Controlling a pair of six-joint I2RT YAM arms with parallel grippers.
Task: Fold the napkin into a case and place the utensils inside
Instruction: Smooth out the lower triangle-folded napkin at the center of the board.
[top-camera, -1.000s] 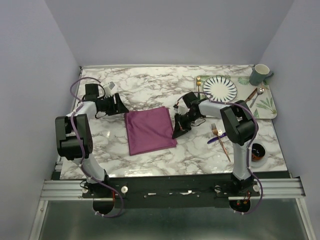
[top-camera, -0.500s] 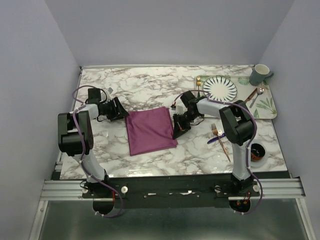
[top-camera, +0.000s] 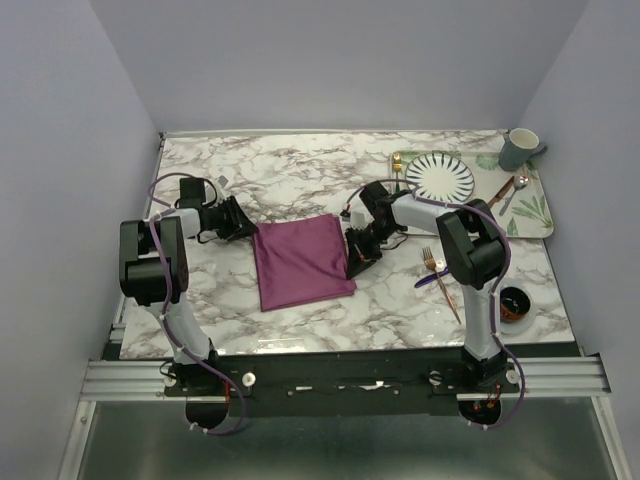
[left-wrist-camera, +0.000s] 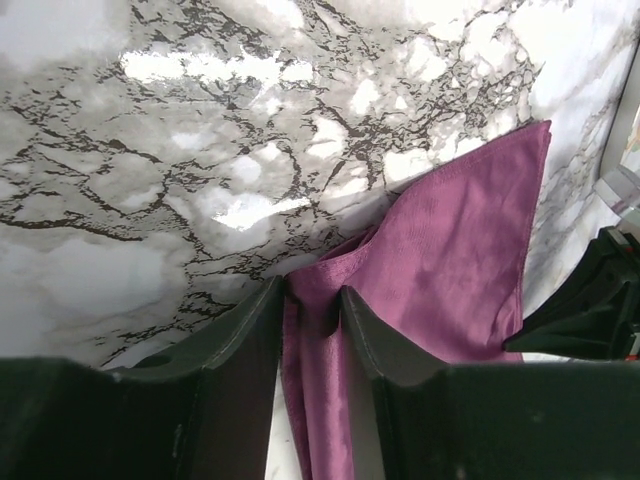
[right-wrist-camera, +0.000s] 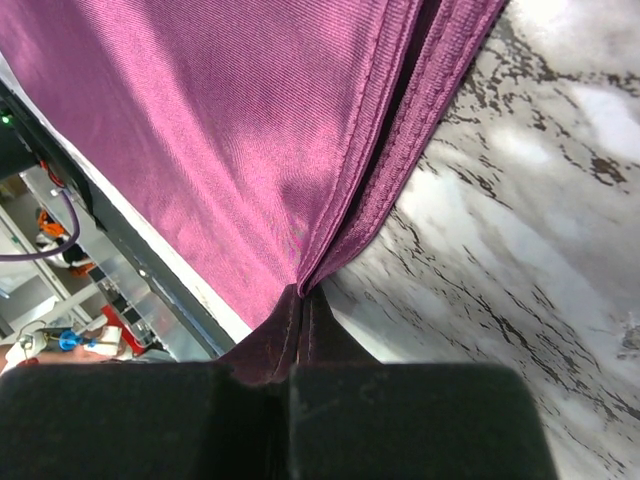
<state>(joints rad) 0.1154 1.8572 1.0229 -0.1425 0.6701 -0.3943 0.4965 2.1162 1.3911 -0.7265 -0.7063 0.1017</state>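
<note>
Our right gripper is clamped tight on the right edge of the napkin, which lies flat at the middle of the marble table. Our left gripper straddles its far left corner, jaws narrowly apart. The fork and knife lie crossed to the napkin's right.

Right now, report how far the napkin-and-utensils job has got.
Done: the shiny plum-purple satin napkin lies flat with doubled edges, so at least one fold. In hand: the right fingers pinch its right edge; the left fingers straddle its left edge, grip unclear. Left: narrowing it into a case, then loading the slim copper fork and dark blue knife, both on the marble table.
</note>
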